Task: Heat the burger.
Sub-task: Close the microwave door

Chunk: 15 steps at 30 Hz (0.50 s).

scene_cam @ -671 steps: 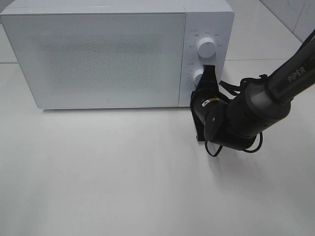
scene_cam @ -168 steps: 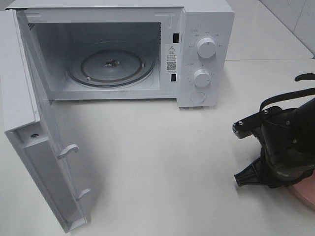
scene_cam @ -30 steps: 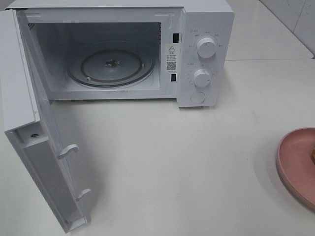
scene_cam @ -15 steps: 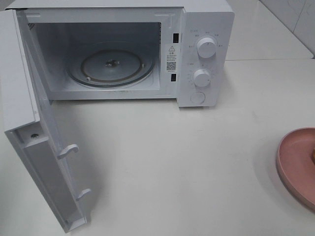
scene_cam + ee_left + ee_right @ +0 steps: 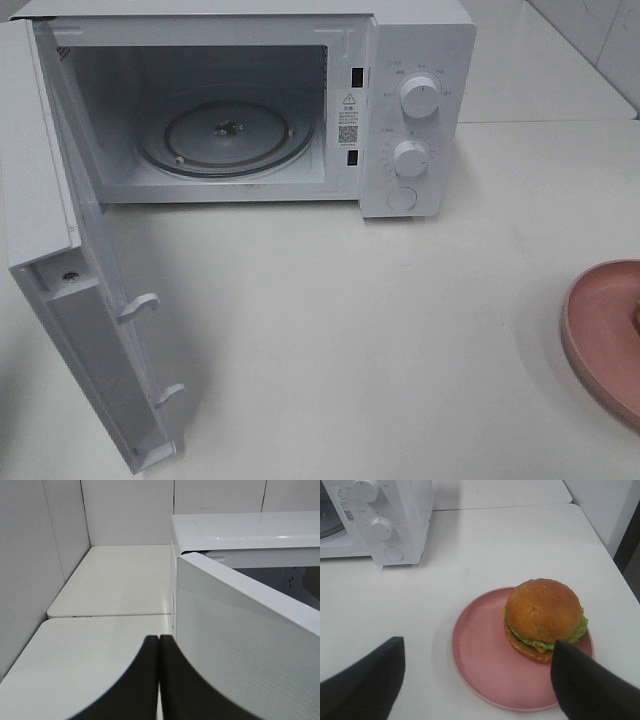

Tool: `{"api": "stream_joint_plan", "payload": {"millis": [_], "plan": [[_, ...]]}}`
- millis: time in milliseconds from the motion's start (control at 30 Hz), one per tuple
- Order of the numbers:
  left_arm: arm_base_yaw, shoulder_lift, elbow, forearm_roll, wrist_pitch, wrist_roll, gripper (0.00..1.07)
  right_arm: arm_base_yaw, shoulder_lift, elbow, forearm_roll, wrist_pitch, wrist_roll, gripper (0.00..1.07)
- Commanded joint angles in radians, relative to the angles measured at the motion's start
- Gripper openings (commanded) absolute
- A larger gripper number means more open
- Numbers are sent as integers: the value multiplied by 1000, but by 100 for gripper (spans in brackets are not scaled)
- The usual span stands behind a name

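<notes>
The burger (image 5: 543, 617), with a golden-brown bun, lettuce and cheese, sits on a round pink plate (image 5: 480, 655) in the right wrist view. My right gripper (image 5: 477, 690) is open and empty, its fingers (image 5: 365, 685) spread wide on the near side of the plate, apart from the burger. My left gripper (image 5: 159, 680) is shut and empty, beside the outer face of the open microwave door (image 5: 240, 645). In the exterior view the white microwave (image 5: 415, 110) stands open with a bare glass turntable (image 5: 225, 135). Neither arm shows there.
The microwave door (image 5: 70, 300) swings out to the left, reaching toward the table's front. The pink plate (image 5: 600, 340) lies at the table's right edge, partly cut off. Two knobs (image 5: 418, 97) and a round button are on the microwave's right panel. A wall stands behind.
My left gripper has moved and shut in the last second. Since earlier, the microwave door has opened, and the right arm has left the exterior view, and the pink plate has appeared.
</notes>
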Motion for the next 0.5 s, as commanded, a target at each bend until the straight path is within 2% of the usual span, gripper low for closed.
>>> {"api": "stream_joint_plan", "payload": {"millis": [33,167,367,433,467,500], "plan": [[2,67,32,-12,-126,-18,0,-7,-27,2,0,-8,-9,76],[2,149,36,-11,-169,-37,0,-7,-27,2,0,-8,-9,76],[1,297,36,43,-281,-61,0,-7,-27,2,0,-8,-9,76],[1,354,36,91,-326,-106,0,-7,-27,2,0,-8,-9,76],[1,354,36,91,-326,-106,0,-7,-27,2,0,-8,-9,76],[1,389,36,138,-358,-143,0,-7,-27,2,0,-8,-9,76]]}}
